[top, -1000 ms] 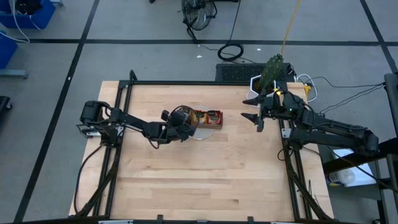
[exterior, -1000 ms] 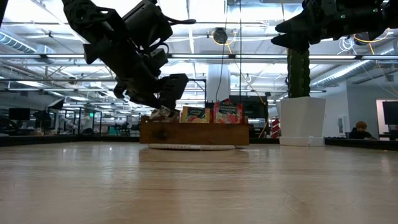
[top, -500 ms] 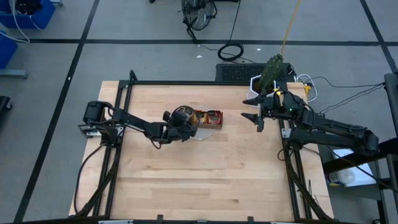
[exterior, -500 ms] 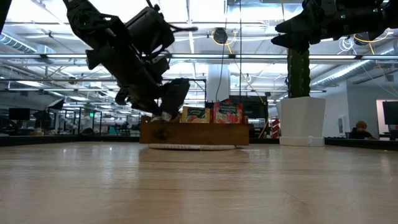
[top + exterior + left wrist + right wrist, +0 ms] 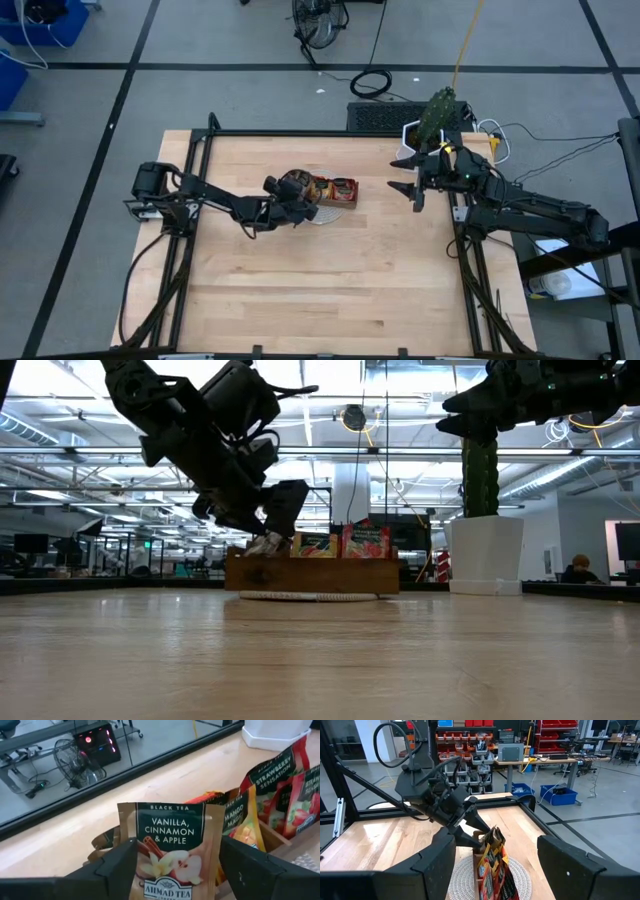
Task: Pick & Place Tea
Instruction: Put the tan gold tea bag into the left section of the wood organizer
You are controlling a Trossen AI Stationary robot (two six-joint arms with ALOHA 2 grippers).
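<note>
A pale wooden surface (image 5: pixel 300 280) is seen from above, framed by dark rails, with both arms reaching over it. Near its middle a brown wooden tray (image 5: pixel 312 574) is set on a round woven mat (image 5: pixel 310 596), and the tray's compartments are filled with upright tea sachets. At the surface's far right edge a white pot (image 5: pixel 485 555) with a green cactus (image 5: pixel 479 475) is stood.

The left hand (image 5: pixel 293 197) is placed at the tray's left end, low over the end compartment. In its wrist view a beige sachet (image 5: pixel 171 851), labelled black tea with vanilla, cinnamon and apple, is seen upright between the two dark fingers (image 5: pixel 116 870); a narrow gap is visible at each side of it, so the fingers are spread and the sachet appears released rather than gripped. Just behind it, orange-yellow mango sachets (image 5: pixel 241 817) are packed in the middle compartment, and red strawberry sachets (image 5: pixel 292 787) in the far one.

The right hand (image 5: pixel 408 176) is held high above the surface's right side, well apart from the tray, with its fingers spread wide and nothing between them.
</note>
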